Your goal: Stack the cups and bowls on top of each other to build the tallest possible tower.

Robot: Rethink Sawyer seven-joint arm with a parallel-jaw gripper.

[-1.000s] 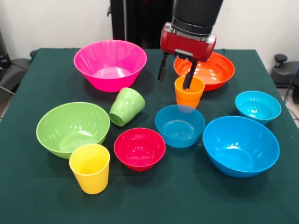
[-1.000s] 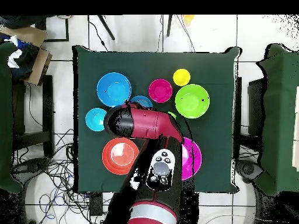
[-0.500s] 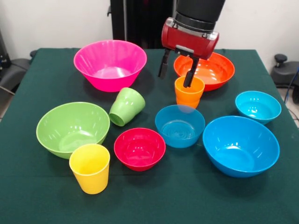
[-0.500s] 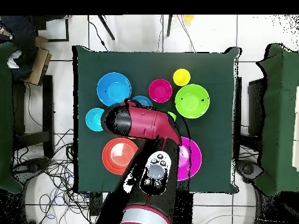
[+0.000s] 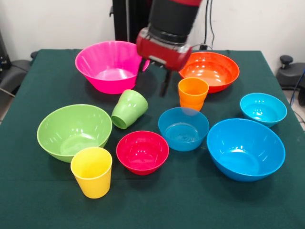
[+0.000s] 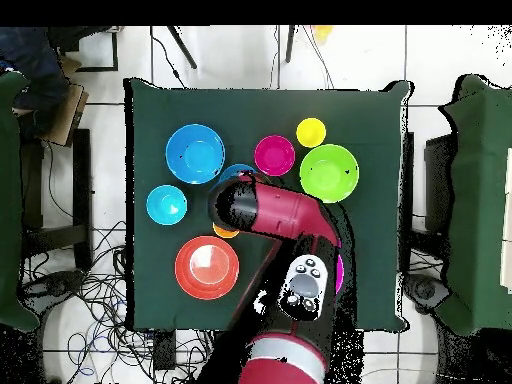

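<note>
Gripper [image 5: 153, 77] is hanging open and empty between the pink bowl [image 5: 112, 65] and the orange cup [image 5: 193, 93]. Green cup [image 5: 129, 109] is lying tipped just below and picture-left of the fingertips, mouth facing up-right, long axis slanting toward the light green bowl [image 5: 73, 130]. Orange cup is standing upright to picture-right, nothing stacked yet

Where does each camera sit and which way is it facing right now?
Front view: sits across the table, looks at the arm, whose gripper hangs between the pink bowl and the orange cup.
Overhead view: sits above, looks straight down; the arm's red links cover the middle and most of the pink bowl.
Shared: orange bowl, green bowl, yellow cup, red bowl, turned half round between views.
</note>
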